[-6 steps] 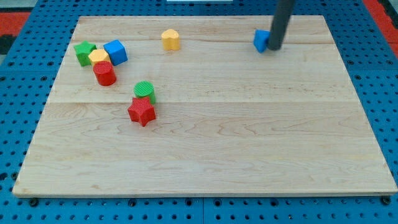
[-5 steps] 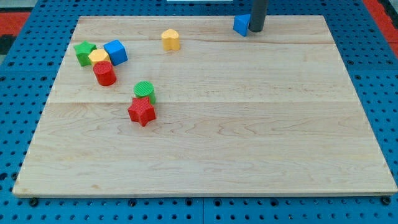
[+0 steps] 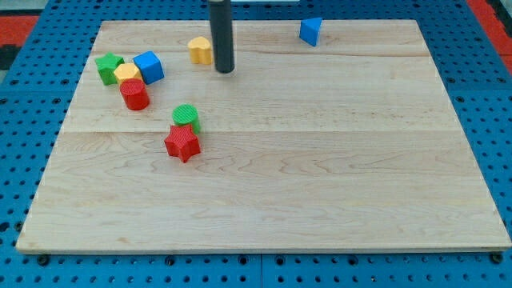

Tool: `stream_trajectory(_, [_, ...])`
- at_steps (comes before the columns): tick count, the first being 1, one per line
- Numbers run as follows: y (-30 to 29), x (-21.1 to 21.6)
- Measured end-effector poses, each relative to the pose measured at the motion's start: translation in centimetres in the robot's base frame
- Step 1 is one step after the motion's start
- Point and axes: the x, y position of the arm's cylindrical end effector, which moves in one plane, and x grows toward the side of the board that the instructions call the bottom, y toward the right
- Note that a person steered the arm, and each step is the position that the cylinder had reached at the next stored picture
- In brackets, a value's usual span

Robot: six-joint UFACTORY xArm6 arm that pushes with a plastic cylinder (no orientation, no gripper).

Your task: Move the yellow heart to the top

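Tip (image 3: 225,70) of end effector, bare rod with nothing gripped, touches right side of yellow heart (image 3: 200,50). Yellow heart near top edge of tabletop (image 3: 320,160). Blue block (image 3: 311,31) well right of heart; blue cube (image 3: 149,67) lower left.

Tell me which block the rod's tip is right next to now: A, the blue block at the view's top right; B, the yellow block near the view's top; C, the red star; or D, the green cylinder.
B: my tip sits just to the view's right of the yellow block near the top edge, well away from the others.
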Motion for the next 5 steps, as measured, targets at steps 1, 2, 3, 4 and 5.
stream_trajectory(1, [-4.1,-2.3])
stream_trajectory(2, [-0.1,-7.1])
stream_trajectory(3, [3.9,-7.0])
stream_trajectory(4, [-7.8,-7.6])
stream_trajectory(5, [-17.1,-7.5])
